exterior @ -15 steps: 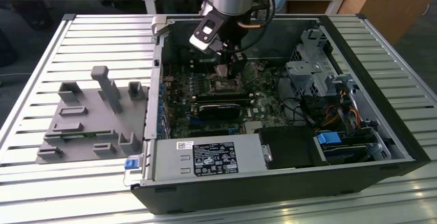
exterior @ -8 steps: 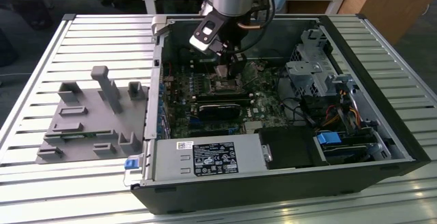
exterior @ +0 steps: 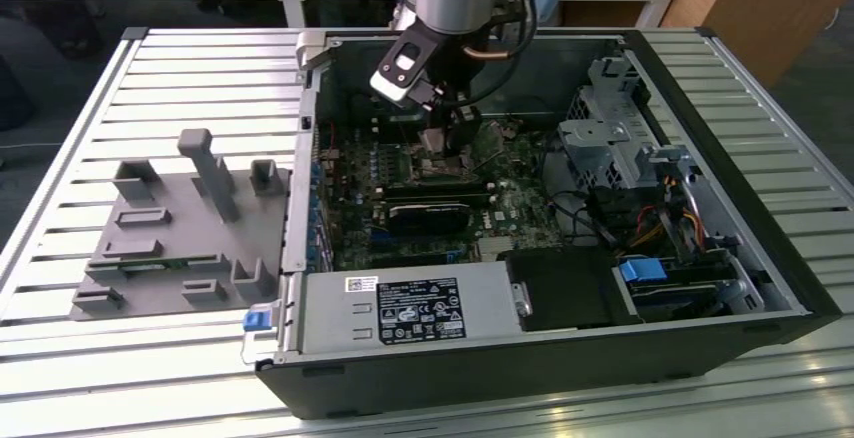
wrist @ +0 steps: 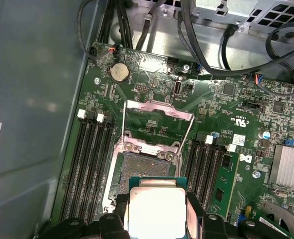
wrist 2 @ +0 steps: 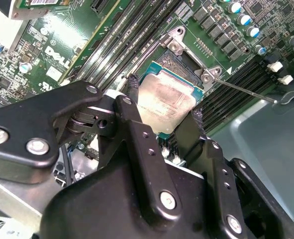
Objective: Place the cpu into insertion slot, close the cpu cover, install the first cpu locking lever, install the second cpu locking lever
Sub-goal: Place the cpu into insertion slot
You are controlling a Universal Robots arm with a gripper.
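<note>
The pincer (wrist 2: 164,99) pinches the cpu (wrist: 156,211) by opposite edges over the bare socket (wrist: 144,172), the cpu cover (wrist: 159,108) flipped open.

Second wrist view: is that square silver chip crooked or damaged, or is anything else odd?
Nothing stands out. The flat square silver-tan chip sits straight and unmarked between the fingers of the black tool, over the open socket. The thin silvery metal cover frame is swung open.

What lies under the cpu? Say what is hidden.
Under the cpu, gripped by the hand, lies the open insertion slot; part of its contact field shows, with the cpu cover flipped open beyond. The rest is hidden by the cpu.
</note>
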